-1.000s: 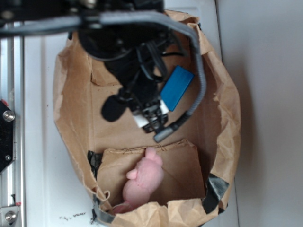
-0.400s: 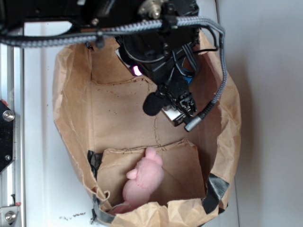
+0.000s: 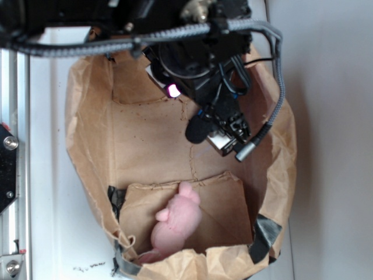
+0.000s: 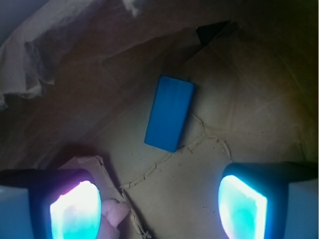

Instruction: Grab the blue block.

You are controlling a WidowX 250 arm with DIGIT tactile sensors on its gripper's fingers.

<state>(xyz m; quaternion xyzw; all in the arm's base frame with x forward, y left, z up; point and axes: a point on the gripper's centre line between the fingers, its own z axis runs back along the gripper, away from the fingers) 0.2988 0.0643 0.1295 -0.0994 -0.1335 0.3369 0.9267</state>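
The blue block (image 4: 169, 113) lies flat on the brown paper floor of the bag, a bright blue rectangle seen in the wrist view just above the space between my fingers. My gripper (image 4: 158, 211) is open, its two glowing pads (image 4: 76, 211) set wide apart with only paper between them, and it hovers short of the block. In the exterior view the arm and gripper (image 3: 224, 131) cover the block completely, at the upper right inside the bag.
The brown paper bag (image 3: 87, 146) lies open on a white surface, its crumpled walls ringing the workspace. A pink plush toy (image 3: 178, 220) rests at the bag's lower end, its edge showing by the left pad (image 4: 113, 219). A metal rail (image 3: 14, 146) runs along the left.
The arm has swung right across the bag, from left of the block to directly over it, so the block no longer shows in the exterior view. The plush toy has not moved.
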